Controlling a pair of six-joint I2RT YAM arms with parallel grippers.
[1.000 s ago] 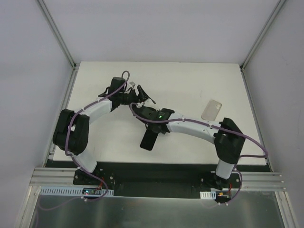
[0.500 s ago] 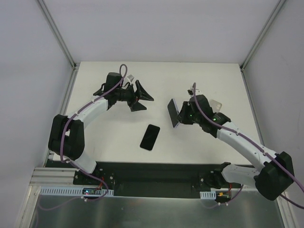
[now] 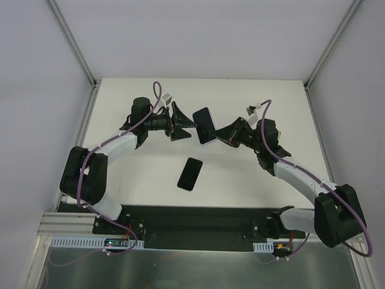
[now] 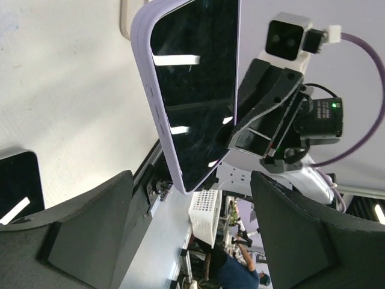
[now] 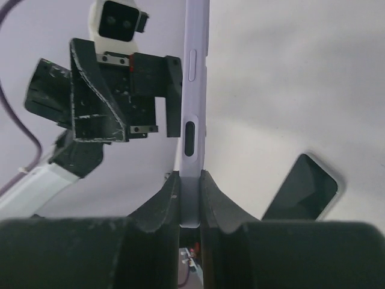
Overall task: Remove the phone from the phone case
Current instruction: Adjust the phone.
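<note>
My right gripper (image 3: 221, 133) is shut on the long side edge of a phone in a lavender case (image 3: 204, 126) and holds it on edge above the table. The right wrist view shows the case's side (image 5: 194, 90) pinched between my fingers (image 5: 162, 205). My left gripper (image 3: 183, 126) is open and empty, facing the phone's dark screen (image 4: 192, 90) from the left. It is close to the phone but not touching it.
A bare black phone (image 3: 190, 173) lies flat on the white table (image 3: 132, 174) in front of both grippers. It also shows in the right wrist view (image 5: 307, 186) and the left wrist view (image 4: 15, 180). Grey walls enclose the table.
My right arm swung from the left-centre out to the right, then carried the cased phone up and leftward to the left gripper. The left gripper turned to face it.
</note>
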